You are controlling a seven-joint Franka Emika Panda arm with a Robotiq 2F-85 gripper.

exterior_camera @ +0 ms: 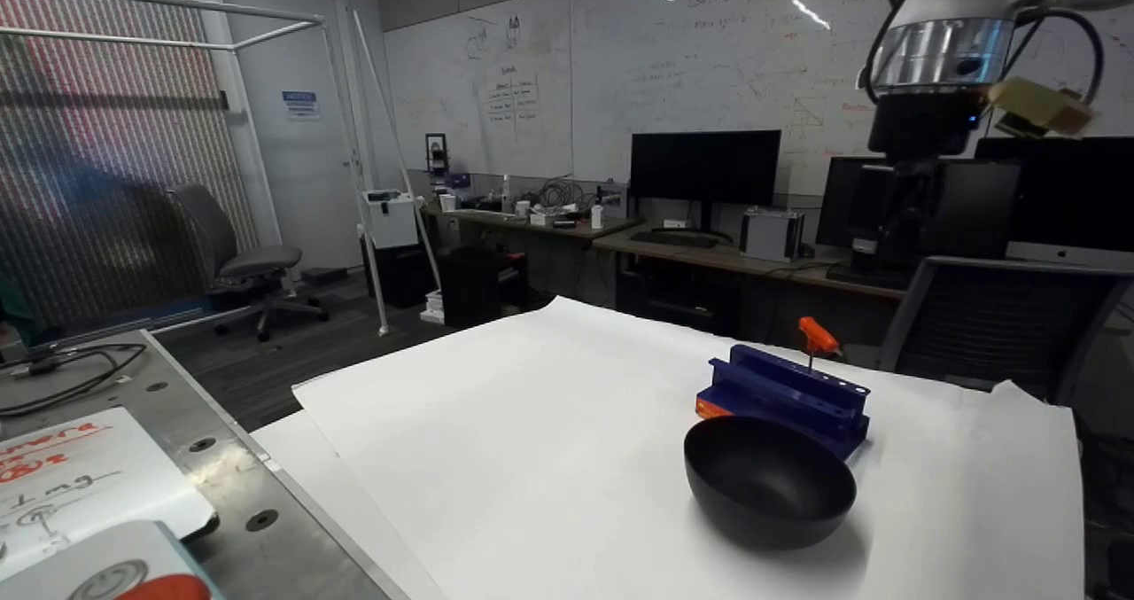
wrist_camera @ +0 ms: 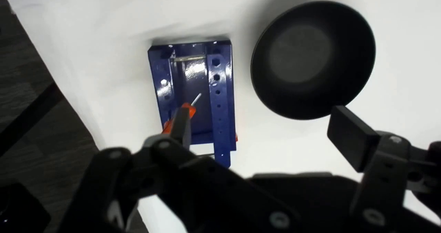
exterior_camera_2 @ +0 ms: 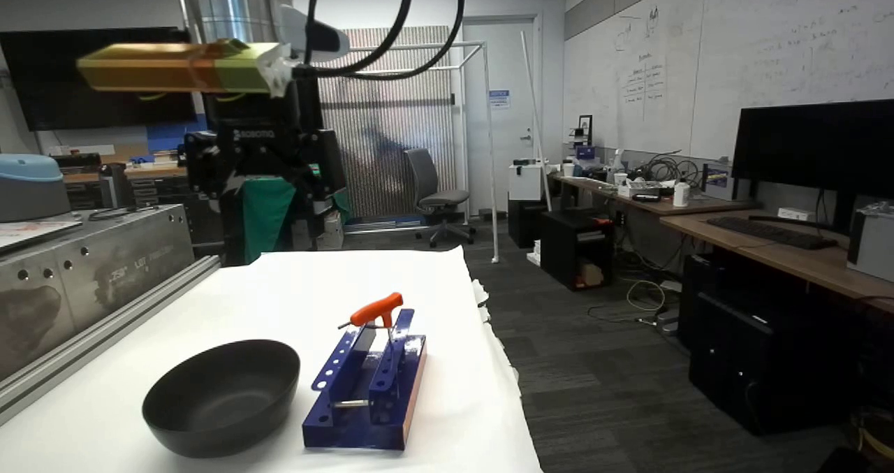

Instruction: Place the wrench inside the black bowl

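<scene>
The wrench is a small T-handled tool with an orange-red grip. It stands upright in the dark blue rack in both exterior views [exterior_camera: 817, 335] [exterior_camera_2: 378, 310]. In the wrist view the wrench [wrist_camera: 191, 109] is partly hidden behind a finger. The black bowl sits upright beside the rack in both exterior views [exterior_camera: 769, 485] [exterior_camera_2: 222, 397]; no object shows inside it in the wrist view [wrist_camera: 311, 61]. My gripper [wrist_camera: 263, 131] is open, with nothing between its fingers. It hangs well above the table in both exterior views [exterior_camera: 899, 228] [exterior_camera_2: 274, 225].
The dark blue rack [exterior_camera: 784, 396] has rows of holes and stands close to the bowl on a white-covered table [exterior_camera: 532, 458]. A metal bench [exterior_camera_2: 91, 270] runs along one table side. A chair [exterior_camera: 1001, 325] stands by the table's far edge.
</scene>
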